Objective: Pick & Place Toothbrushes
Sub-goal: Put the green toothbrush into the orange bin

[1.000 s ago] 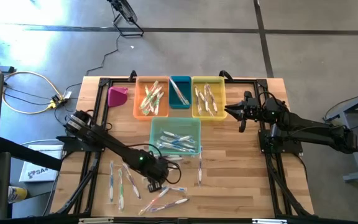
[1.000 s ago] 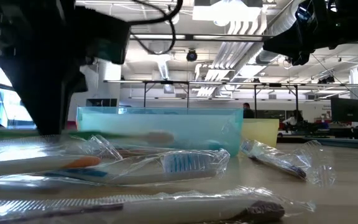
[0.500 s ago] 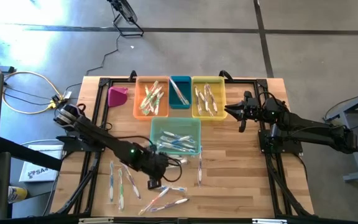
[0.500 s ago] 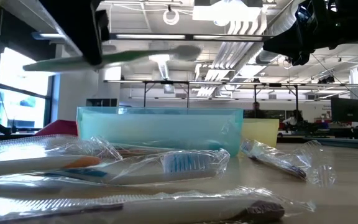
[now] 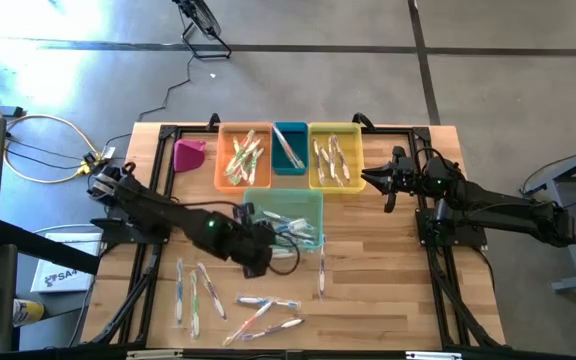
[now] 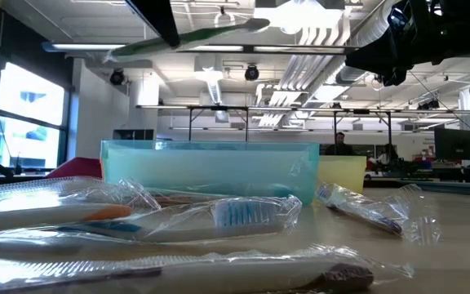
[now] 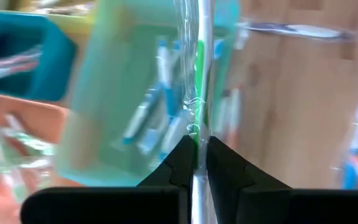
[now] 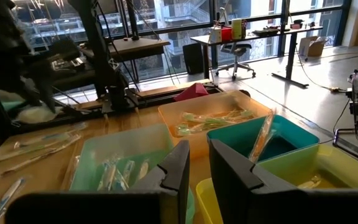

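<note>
My left gripper (image 5: 258,255) hangs above the near rim of the light green bin (image 5: 313,196), shut on a green toothbrush (image 7: 199,68) in clear wrap. The same toothbrush (image 6: 210,34) shows high up in the low view. More toothbrushes lie in the light green, orange (image 5: 223,150), teal (image 5: 289,127) and yellow (image 5: 356,150) bins. Several wrapped ones (image 5: 193,290) lie flat on the wood near the front edge. My right gripper (image 5: 376,180) waits to the right of the yellow bin, shut, with nothing between its fingers (image 8: 179,168). My left gripper pinches the wrapped toothbrush's handle (image 7: 197,142) between its two fingers, well away from the brush head. The fingers come slanting down from the table's near left. The toothbrush is lifted clear and almost level, its head end (image 6: 251,23) a little higher.
A pink scoop-like piece (image 5: 189,153) lies left of the orange bin. More loose toothbrushes (image 5: 268,308) lie near the front edge, and one (image 5: 320,275) lies right of my left gripper. In the low view, wrapped toothbrushes (image 6: 219,214) lie in front of the light green bin (image 6: 210,167).
My left gripper has risen from the table among the loose toothbrushes and gone toward the far edge, up to the light green bin, turning as it went. The green toothbrush has come up with it, lifted clear of the table, and now tilts head-end up.
</note>
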You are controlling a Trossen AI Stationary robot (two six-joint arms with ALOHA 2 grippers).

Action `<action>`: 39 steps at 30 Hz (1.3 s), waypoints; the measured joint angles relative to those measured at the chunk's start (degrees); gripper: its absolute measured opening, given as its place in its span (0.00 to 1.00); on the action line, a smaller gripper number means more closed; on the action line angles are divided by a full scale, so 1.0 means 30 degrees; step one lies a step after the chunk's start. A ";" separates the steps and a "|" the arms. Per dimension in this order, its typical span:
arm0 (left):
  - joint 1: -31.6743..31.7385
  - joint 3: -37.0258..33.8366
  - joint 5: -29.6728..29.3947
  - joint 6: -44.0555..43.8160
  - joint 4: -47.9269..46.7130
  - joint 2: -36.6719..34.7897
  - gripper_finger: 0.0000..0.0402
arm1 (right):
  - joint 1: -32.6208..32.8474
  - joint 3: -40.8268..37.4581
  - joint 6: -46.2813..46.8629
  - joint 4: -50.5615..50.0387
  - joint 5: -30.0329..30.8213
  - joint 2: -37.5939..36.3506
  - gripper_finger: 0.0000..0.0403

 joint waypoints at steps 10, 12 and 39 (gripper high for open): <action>0.3759 0.0196 -0.0168 0.1978 -0.2638 0.0000 0.06 | 0.0000 0.0000 -0.0051 -0.0007 0.0000 0.0005 0.14; 0.4602 0.0196 -0.0174 0.1985 -0.3019 0.0000 0.06 | 0.0000 0.0000 -0.0051 -0.0007 0.0000 0.0000 0.14; 1.1613 -0.8960 -0.1031 0.2626 0.5318 -0.7471 0.06 | 0.0000 0.0000 -0.0008 -0.0270 -0.0002 0.0007 0.14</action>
